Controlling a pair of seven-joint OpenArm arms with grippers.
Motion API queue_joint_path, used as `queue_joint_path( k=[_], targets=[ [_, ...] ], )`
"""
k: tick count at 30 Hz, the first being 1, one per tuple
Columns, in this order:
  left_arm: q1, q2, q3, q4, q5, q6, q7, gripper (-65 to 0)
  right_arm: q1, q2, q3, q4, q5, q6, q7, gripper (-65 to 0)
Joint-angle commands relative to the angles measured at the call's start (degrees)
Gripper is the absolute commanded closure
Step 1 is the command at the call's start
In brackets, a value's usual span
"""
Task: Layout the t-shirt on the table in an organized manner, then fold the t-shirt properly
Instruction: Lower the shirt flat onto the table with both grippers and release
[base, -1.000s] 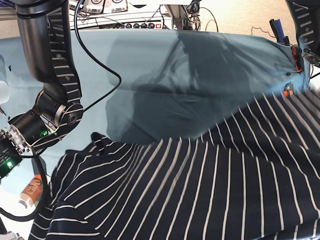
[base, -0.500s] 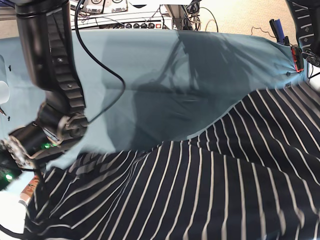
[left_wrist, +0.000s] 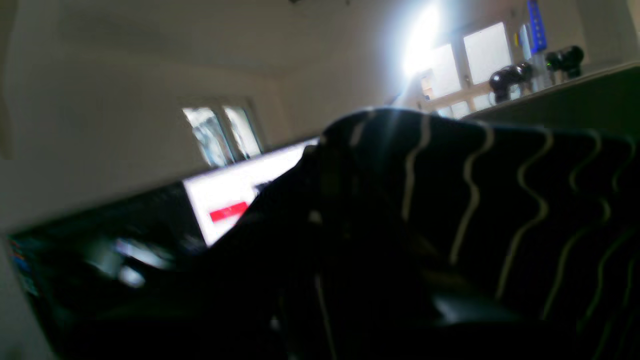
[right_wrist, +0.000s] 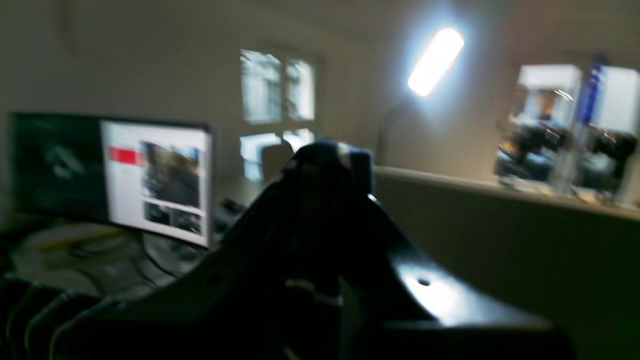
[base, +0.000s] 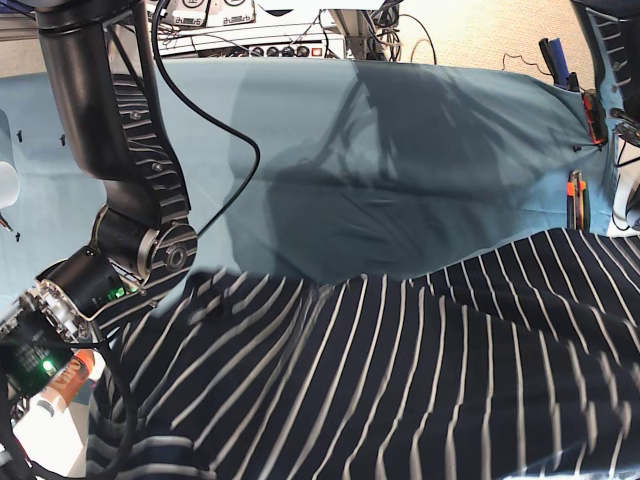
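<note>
In the base view, the right arm (base: 120, 150) is seen at the left side, its dark ribbed body bent down toward the near left corner of the table (base: 400, 130). The right gripper (right_wrist: 330, 165) is shown in its wrist view as narrowly closed, with a dark fold of the t-shirt (base: 400, 380) pinched between the jaws and rising just above the fingertips. Behind that gripper, a lit monitor (right_wrist: 155, 185) is seen to its left and a bright lamp (right_wrist: 435, 60) above and to its right; both are blurred.

Moving rightward in the base view, the t-shirt is seen stretched wide across the near half of the teal-covered table, its white stripes fanning from the right gripper's side toward the far right edge. Beyond it, bare teal cloth is left uncovered.

At the right, the left gripper (left_wrist: 350, 240) is almost wholly covered by bunched striped fabric in its wrist view; its jaws are closed tight on the t-shirt, though the fingertips themselves are hidden. Orange-handled tools (base: 575, 190) lie at the table's right edge, just beyond the shirt's hem.
</note>
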Motion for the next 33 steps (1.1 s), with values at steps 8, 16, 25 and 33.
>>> queue_joint_path(
  k=[8, 16, 25, 33],
  targets=[
    [0.68, -0.87, 23.85, -16.26, 7.1, 1.53, -3.13, 0.0, 1.6, 10.97, -0.11, -23.93, -6.99, 2.19, 3.96, 0.0],
    [-8.02, 5.68, 47.69, -43.01, 20.85, 1.64, -24.04, 0.0, 1.55, 19.04, -2.19, -57.79, -28.37, 2.89, 30.01, 0.0],
    [-20.5, 17.88, 60.76, -72.78, 38.42, 6.36, -44.83, -33.1, -0.83, 20.28, -2.19, -63.58, -35.87, 1.57, 35.78, -24.9],
    [-23.12, 19.69, 60.63, -74.66, 38.45, 10.88, -43.78, -33.1, -0.81, 20.31, -2.01, -63.52, -35.26, 1.62, 36.41, -24.9]
  ],
)
